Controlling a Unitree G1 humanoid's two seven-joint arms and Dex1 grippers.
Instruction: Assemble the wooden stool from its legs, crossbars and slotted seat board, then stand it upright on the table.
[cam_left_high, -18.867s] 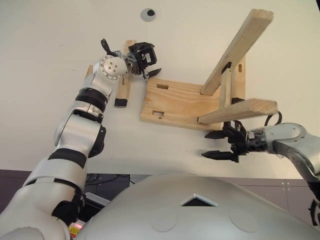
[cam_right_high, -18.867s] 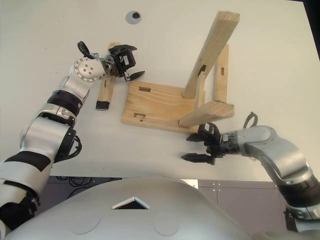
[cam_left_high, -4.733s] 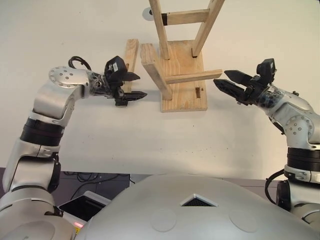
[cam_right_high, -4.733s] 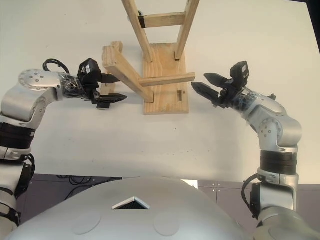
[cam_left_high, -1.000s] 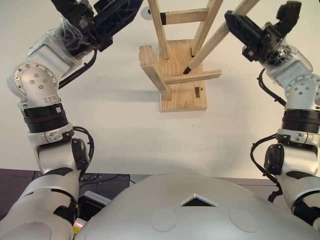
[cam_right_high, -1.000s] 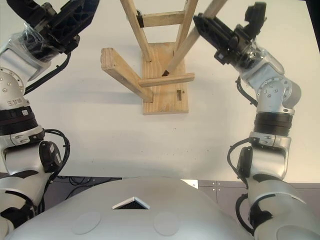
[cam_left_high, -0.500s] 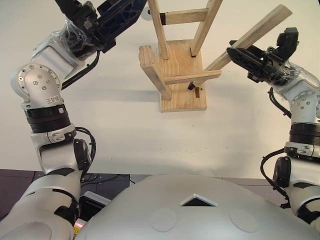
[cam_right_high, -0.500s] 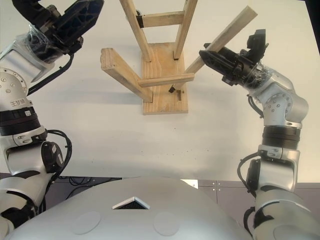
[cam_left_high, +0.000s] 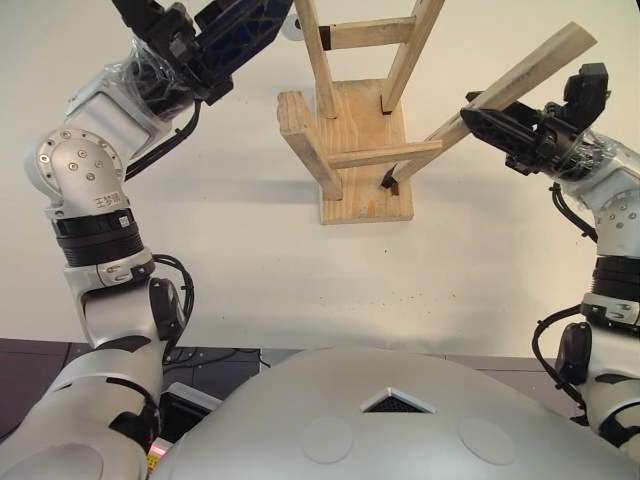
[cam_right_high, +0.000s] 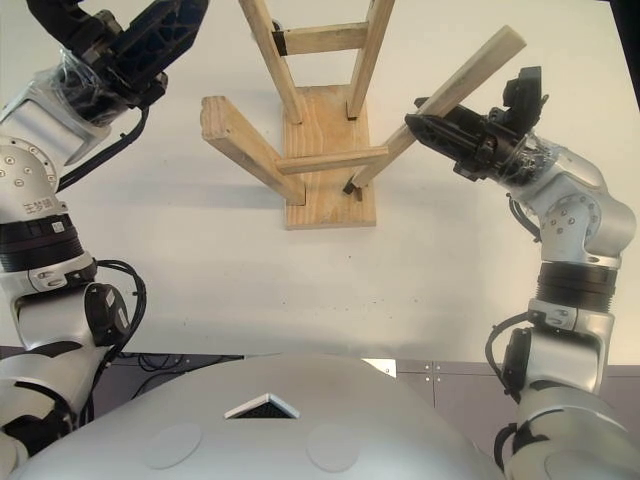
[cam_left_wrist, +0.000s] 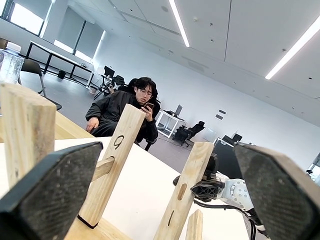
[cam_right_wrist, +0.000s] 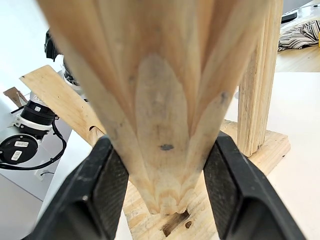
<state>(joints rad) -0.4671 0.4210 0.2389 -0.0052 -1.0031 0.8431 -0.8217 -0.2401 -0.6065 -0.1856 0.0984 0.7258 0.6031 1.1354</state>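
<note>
Head camera: the seat board (cam_left_high: 365, 200) lies flat on the white table (cam_left_high: 250, 260) with three legs standing from it. The far-left leg (cam_left_high: 315, 50) and far-right leg (cam_left_high: 412, 45) are joined by an upper crossbar (cam_left_high: 365, 34). The near-left leg (cam_left_high: 310, 150) carries a lower crossbar (cam_left_high: 385, 156) that runs to the right, its free end unsupported. On the right, the right gripper (cam_left_high: 475, 112) is clamped round a loose leg (cam_left_high: 535, 65). This leg slants down and inward, crosses the free end of the lower crossbar in the picture, and has its dark tip at the board's right edge. The left gripper (cam_left_high: 262, 18) is raised well above the table, to the left of the stool and apart from it, with nothing in it.

Left wrist camera: the two black pads (cam_left_wrist: 50, 185) stand wide apart with no part between them. Beyond them rise the standing legs, one of them with a crossbar pegged into its side. The right gripper is seen farther off behind them.

Right wrist camera: both fingers (cam_right_wrist: 100, 195) press against the sides of the loose leg, which runs straight away from the lens. Its end sits directly over a slot (cam_right_wrist: 172, 225) in the seat board. Whether the end has entered the slot cannot be told. A standing leg rises from the board just beside it.
</note>
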